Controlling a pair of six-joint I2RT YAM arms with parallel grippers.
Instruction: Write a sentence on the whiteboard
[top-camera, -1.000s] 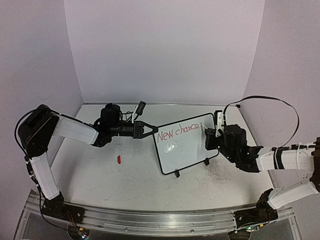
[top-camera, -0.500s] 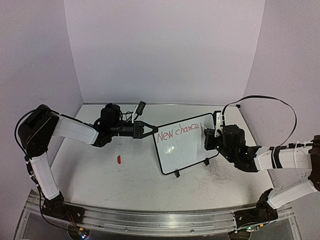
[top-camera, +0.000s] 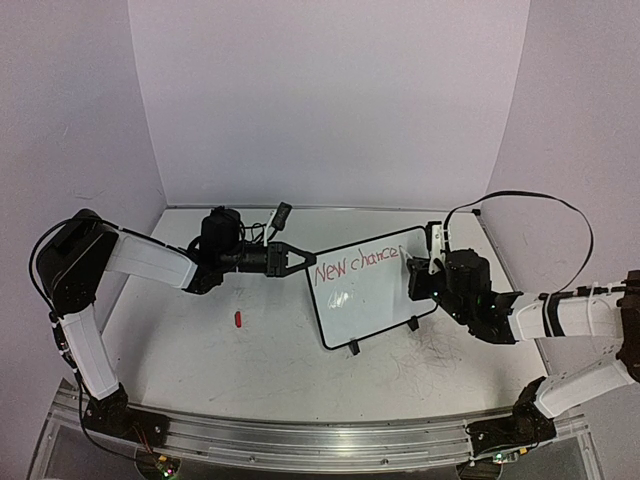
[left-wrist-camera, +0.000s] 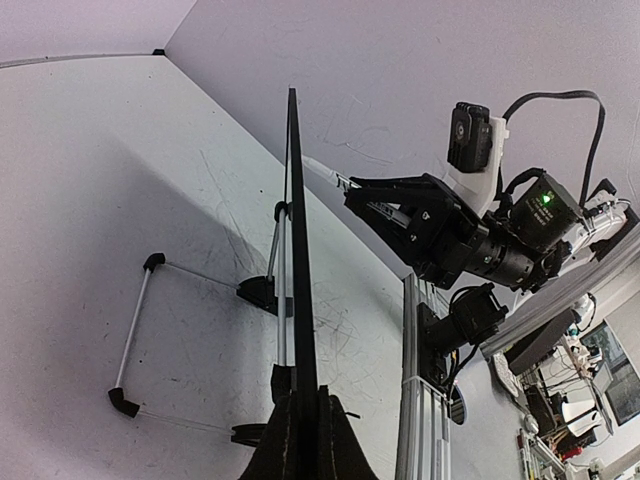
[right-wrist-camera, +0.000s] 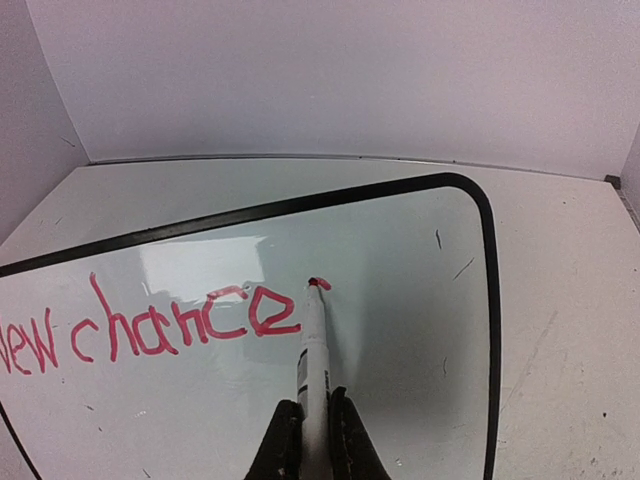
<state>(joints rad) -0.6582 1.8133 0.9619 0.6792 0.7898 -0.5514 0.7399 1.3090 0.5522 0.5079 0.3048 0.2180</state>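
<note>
The whiteboard (top-camera: 365, 290) stands tilted on its feet near the middle of the surface (top-camera: 200, 350). The left hand (top-camera: 303, 261) reaches in from 9 o'clock, pressed together on the board's frame, most likely to steady it against the pen's push. The right hand (right-wrist-camera: 316, 425) comes from 3 o'clock, pinching a red marker (right-wrist-camera: 314, 340) low on its barrel, with the tip pointing toward 12 o'clock in its own camera. The tip sits just right of the last letter of "New chance", beside a short fresh red stroke, so the next word looks barely begun. Whether the tip touches the board I cannot tell. The left wrist camera sees the board edge-on, hiding the writing. At 8 o'clock from the board lies a small red thing (top-camera: 239, 319), perhaps the cap, too small to be sure.
</note>
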